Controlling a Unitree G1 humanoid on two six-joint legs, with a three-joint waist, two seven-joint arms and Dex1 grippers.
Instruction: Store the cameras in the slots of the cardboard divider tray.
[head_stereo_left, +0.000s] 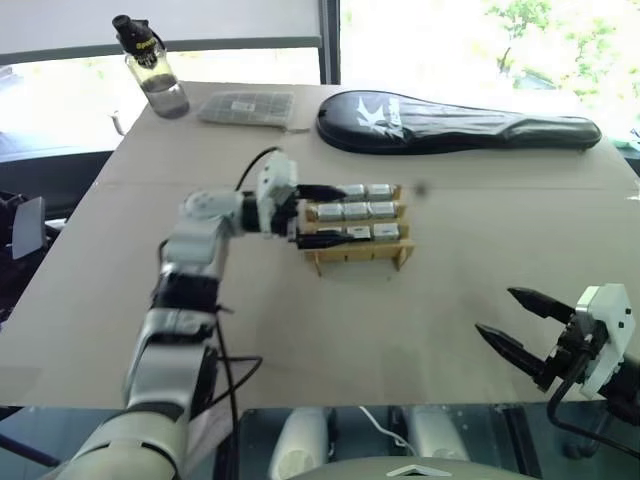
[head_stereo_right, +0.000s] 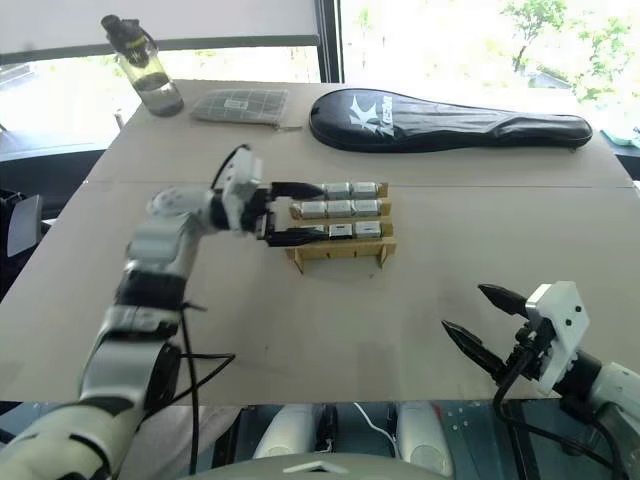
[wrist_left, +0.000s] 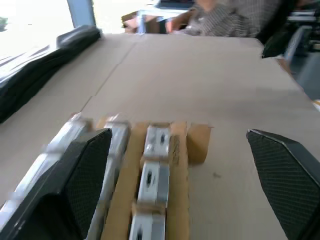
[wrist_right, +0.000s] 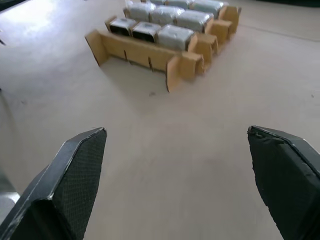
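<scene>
— On the tan table (head_stereo_left: 420, 330), near its middle, sits the little cardboard tray (head_stereo_left: 358, 252). See it?

— Yes. Silver cameras (head_stereo_left: 357, 211) fill its rows, side by side between the thin dividers. I count three rows of them from here, though the black fingers hide the end nearest the arm.

— Where is the left gripper (head_stereo_left: 318, 214)?

— Right at the tray's left end, pointing sideways across it. Its fingers stand wide apart, one along the far row and one along the near row. It grips nothing that I can see.

— Touching the cameras?

— Close beside them. Whether a finger actually rests on one, I cannot tell.

— And the right gripper (head_stereo_right: 476, 320)?

— Low at the near right edge of the table, well apart from the tray. Its two black fingers are spread wide with only bare tabletop between them. From its own wrist, the tray (wrist_right: 150, 52) lies ahead with the cameras (wrist_right: 175, 36) seated in it.

— What else is on the table?

— At the far side, a long black racket case (head_stereo_left: 450, 122), a flat grey patterned packet (head_stereo_left: 247, 107) beside it, and a clear bottle (head_stereo_left: 155, 70) with a dark cap at the far left corner. All well away from the tray.
</scene>
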